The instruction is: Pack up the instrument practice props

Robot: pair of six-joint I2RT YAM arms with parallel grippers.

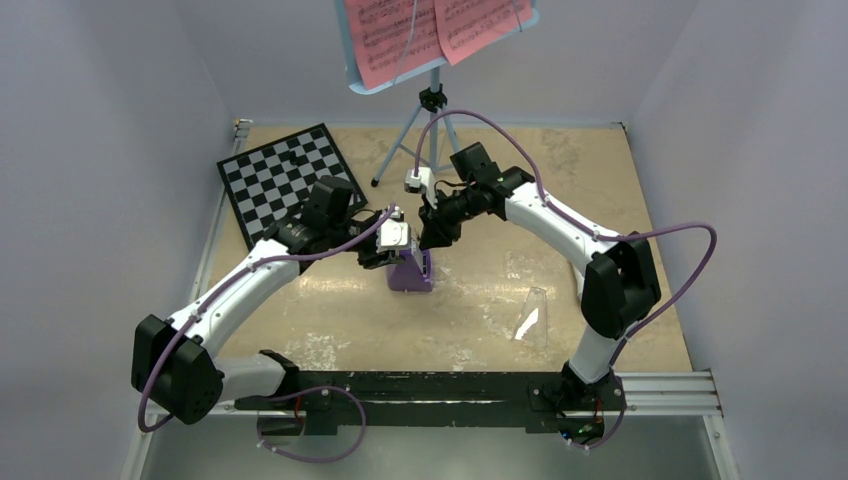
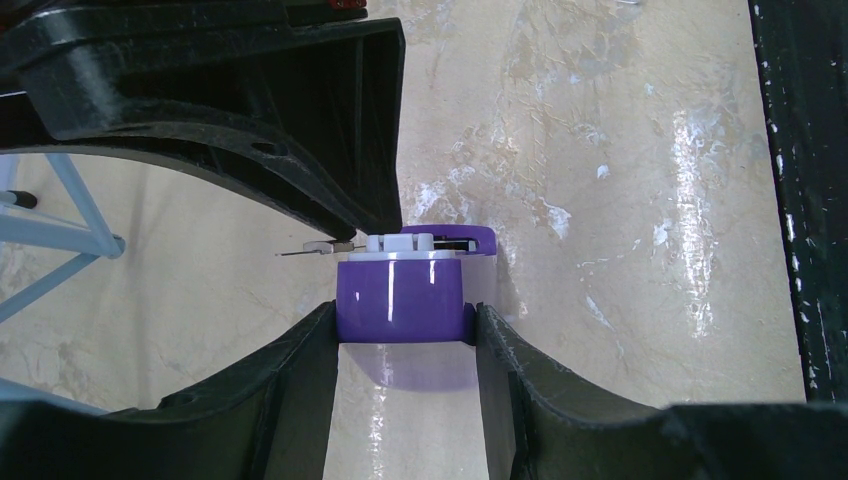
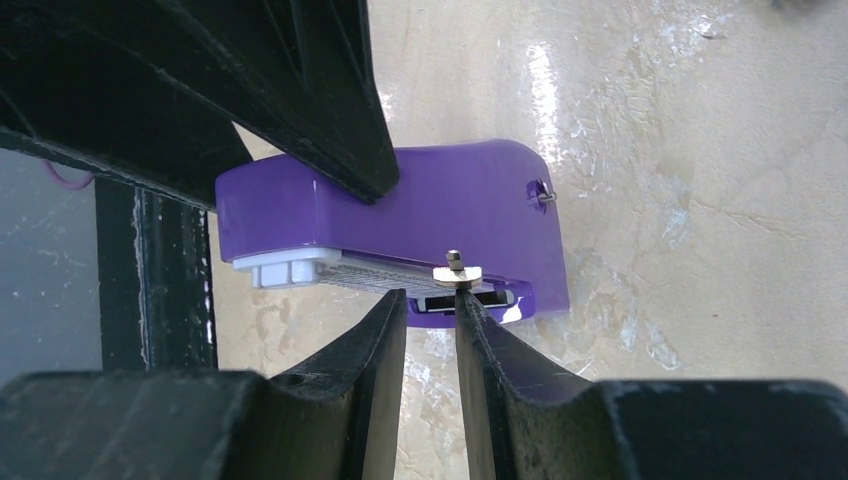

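Both arms meet at the purple metronome near the middle of the table. The left gripper is clamped across the metronome's narrow width, one finger on each flank of the body, so we read this arm as the steadying one. The right gripper comes at it from the opposite side with its fingers only narrowly apart. The small pendulum weight on the white face sits right at their tips, toward one finger rather than centred in the slot, and we cannot tell whether it is already pinched. In the right wrist view the metronome's long axis runs crosswise to the fingers' line of reach. We judge that the coming move turns on this alignment: the right arm is nearer the pendulum and needs only a slight sideways correction to bring the weight between its fingers. The clear cover lies on the table well apart from the metronome, on the right arm's side. Whether the metronome rests on the table or is raised off it we cannot tell.
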